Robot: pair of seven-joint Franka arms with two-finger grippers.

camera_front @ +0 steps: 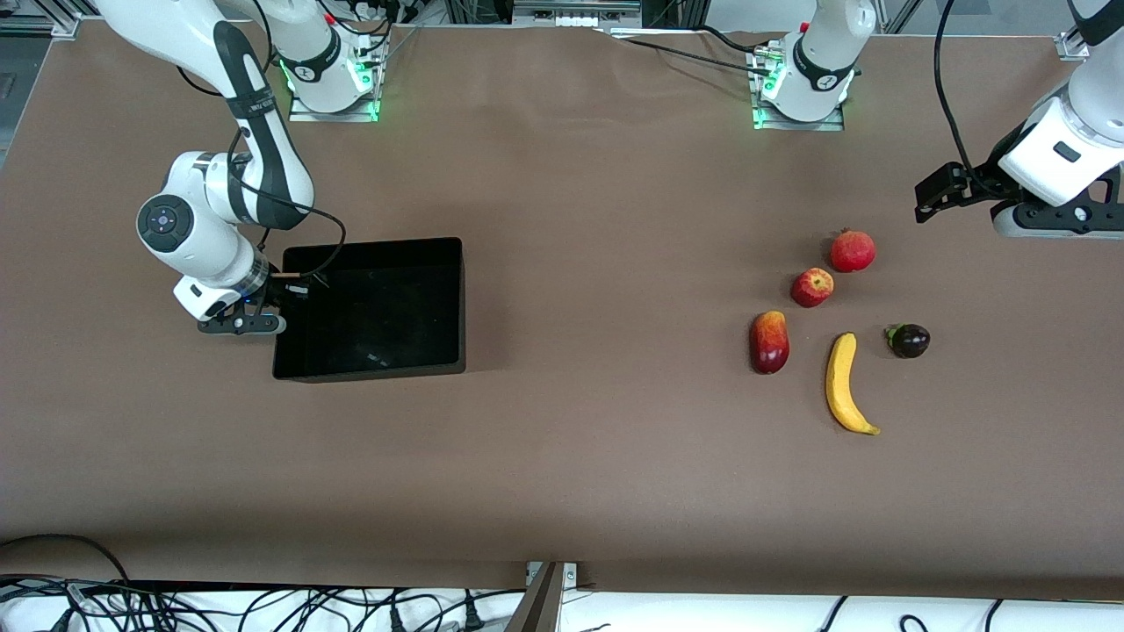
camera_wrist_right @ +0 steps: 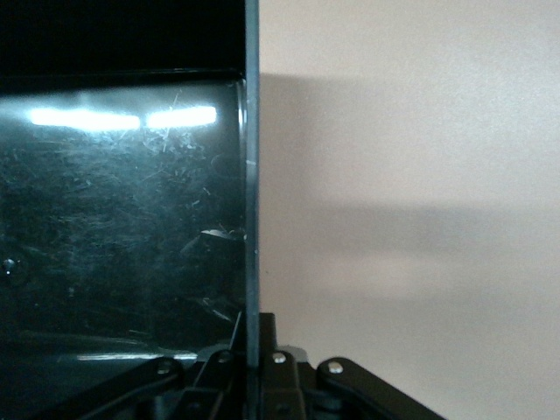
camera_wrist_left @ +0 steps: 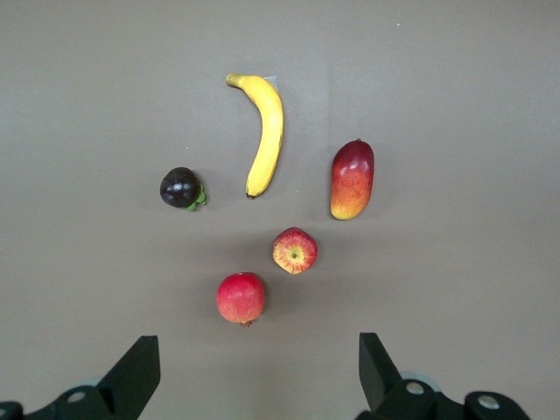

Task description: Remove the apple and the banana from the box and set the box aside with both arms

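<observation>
— So, starting at the right arm's end of the table: what is the right gripper (camera_front: 274,309) doing?

— It is clamped on the box (camera_front: 373,303). Its fingers are pinched tight on the thin side wall (camera_wrist_right: 252,175) at the edge that faces that end of the table, one inside and one outside, as its wrist view shows. The box sits flat on the table (camera_front: 562,474) with nothing in it.

— And the fruit?

— All out, lying well apart from the box, toward the left arm's end. First comes a red-and-yellow mango (camera_front: 769,341), then the apple (camera_front: 812,287) just beside it and a little farther from the front camera, then the banana (camera_front: 846,384), which lies nearest that camera. The pomegranate (camera_front: 853,250) is close to the apple and farthest from the camera, and a dark purple fruit (camera_front: 908,341) sits next to the banana.

— Where is the left gripper (camera_front: 1010,209)?

— Up in the air over bare table at its own end, past the fruit. Its fingers (camera_wrist_left: 131,376) are spread wide and hold nothing; its camera looks down on all five fruits.

— Which step is that, then?

— I'd say the emptying is done and the moving of the box is in hand. Only one arm has hold of it.

— What does the next move call for?

— Probably the right gripper opening, letting go of the box and drawing back, with the left arm staying away and the box staying about where it is. The right must keep its pinch so the thin wall doesn't slip.
</observation>
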